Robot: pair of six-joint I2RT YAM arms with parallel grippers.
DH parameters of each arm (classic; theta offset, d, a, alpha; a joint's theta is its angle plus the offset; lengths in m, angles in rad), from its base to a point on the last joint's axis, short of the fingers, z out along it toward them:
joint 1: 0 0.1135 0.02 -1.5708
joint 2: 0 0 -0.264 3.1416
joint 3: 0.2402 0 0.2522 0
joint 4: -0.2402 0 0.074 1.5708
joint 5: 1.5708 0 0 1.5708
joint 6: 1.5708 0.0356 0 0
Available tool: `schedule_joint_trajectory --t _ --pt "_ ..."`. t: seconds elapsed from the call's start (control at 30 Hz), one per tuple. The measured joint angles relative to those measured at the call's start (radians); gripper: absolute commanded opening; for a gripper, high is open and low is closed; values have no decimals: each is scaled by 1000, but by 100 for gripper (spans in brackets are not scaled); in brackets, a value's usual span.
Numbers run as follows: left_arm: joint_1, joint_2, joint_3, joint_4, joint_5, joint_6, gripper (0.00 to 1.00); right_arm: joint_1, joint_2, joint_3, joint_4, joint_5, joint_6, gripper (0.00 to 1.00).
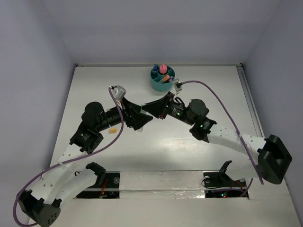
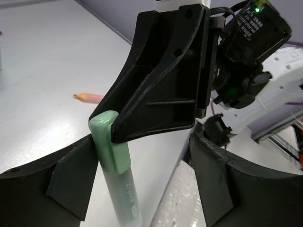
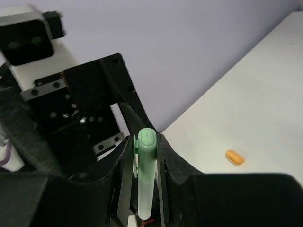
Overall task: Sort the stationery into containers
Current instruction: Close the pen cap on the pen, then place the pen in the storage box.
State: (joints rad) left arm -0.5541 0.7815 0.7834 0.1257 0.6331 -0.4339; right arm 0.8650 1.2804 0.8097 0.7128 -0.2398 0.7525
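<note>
the pale green plastic marker [image 2: 113, 179] is off the white worktop [image 1: 189, 142], held in the air where the two arms meet, well short of the round teal plastic cup [image 1: 159, 87] at the far edge. the right end effector [image 3: 144, 142] is clamped on its capped end. the left end effector [image 2: 142, 151] stands apart, one finger just beside the barrel. the marker looks light, stiff and smooth, so it could swivel in a pinch near the tip; a hold on the barrel below the cap clip seems safer. a small orange piece [image 2: 90, 97] lies on the worktop nearby.
</note>
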Motion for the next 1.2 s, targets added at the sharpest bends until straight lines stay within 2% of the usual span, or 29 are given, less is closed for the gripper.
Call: schedule_joint_trajectory --t 0.07,0.1,0.13,0.3,0.53,0.93,1.2 --pt "4 -8 -7 5 -31 19 77 -23 37 44 -27 -16 11 0" --pt "6 -14 -11 5 -47 30 85 -35 58 68 -35 -31 18 0" --pt "7 -23 -16 4 -63 40 99 -43 85 95 -43 -43 28 0" --pt "10 -95 -27 -79 -134 89 99 -151 172 170 -60 -56 39 0" --pt "0 -206 -30 -195 -231 154 99 -344 319 262 -93 100 -34 0" --pt "0 -275 -38 -295 -483 175 99 -393 608 608 -99 366 -364 0" --pt "0 -287 -38 -313 -524 175 99 -394 757 684 -100 410 -520 0"
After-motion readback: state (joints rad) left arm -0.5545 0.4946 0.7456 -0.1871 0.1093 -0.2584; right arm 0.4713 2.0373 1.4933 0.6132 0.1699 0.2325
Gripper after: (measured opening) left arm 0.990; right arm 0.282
